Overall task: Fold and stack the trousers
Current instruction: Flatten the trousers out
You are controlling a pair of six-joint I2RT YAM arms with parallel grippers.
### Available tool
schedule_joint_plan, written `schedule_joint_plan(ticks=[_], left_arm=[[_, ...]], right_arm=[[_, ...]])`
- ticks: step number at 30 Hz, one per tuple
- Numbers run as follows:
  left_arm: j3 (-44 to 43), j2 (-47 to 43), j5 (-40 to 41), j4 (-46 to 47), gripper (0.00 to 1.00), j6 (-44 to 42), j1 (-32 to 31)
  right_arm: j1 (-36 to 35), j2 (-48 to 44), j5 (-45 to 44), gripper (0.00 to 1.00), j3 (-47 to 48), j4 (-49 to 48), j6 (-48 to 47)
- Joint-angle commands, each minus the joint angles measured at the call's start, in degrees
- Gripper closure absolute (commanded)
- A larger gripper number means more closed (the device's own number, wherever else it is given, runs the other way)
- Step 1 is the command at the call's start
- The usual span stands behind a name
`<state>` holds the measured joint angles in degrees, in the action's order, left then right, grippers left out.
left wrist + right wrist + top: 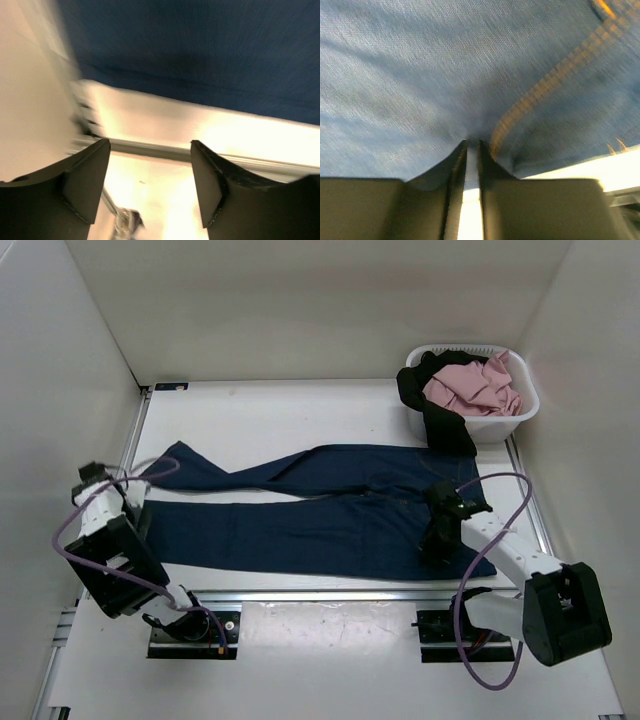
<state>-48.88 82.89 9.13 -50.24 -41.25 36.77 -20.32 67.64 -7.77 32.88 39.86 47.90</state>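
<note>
**While right gripper [472,142] barely opens, left gripper [150,150] gapes**

I see the trousers [300,530] beneath the right jaws' tips, orange stitching [540,95] just beside. Nothing sits between the left jaws; dark denim lies flat ahead.

trousers [300,525]: 1 pr
basket [495,427]: 1
pink cloth [475,388]: 1 pc
blk garment [447,425]: 1
left gripper [150,150] + right gripper [472,145]: 2 tot.
</note>
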Motion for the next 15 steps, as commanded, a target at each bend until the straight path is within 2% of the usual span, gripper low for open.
schedule_joint_plan(ticks=[1,2,3,5,6,10,15], left_arm=[[-13.47,-4.05,-8.33,-4.17,0.22,1.61,-4.33],[-16.13,-3.53,-9.03,-4.69,0.2,2.49,-5.91],[-21.03,-1.79,-9.04,-4.69,0.19,4.06,-8.97],[-24.93,1.2,-9.04,-4.17,0.17,5.39,-12.24],[-26.42,2.87,-9.04,-3.56,0.17,6.18,-13.73],[-27.32,12.61,-5.27,1.09,0.13,6.19,-20.58],[-24.95,18.96,-2.89,9.01,0.1,4.96,-24.55]], right_arm=[[-0.25,-2.68,-1.1,0.79,5.58,10.05,-3.77],[0.36,-2.69,-1.89,0.7,11.79,10.76,-4.65],[1.23,-0.94,-3.03,0.63,14.9,11.38,-6.66],[2.56,1.52,-3.57,0.49,20.79,12.53,-8.25],[4.65,4.4,-3.57,0.46,25.52,12.53,-9.83],[11.86,11.61,0.02,0.41,31.53,9.11,-11.51],[22.85,20.14,6.44,0.41,31.02,-1.77,-10.37]])
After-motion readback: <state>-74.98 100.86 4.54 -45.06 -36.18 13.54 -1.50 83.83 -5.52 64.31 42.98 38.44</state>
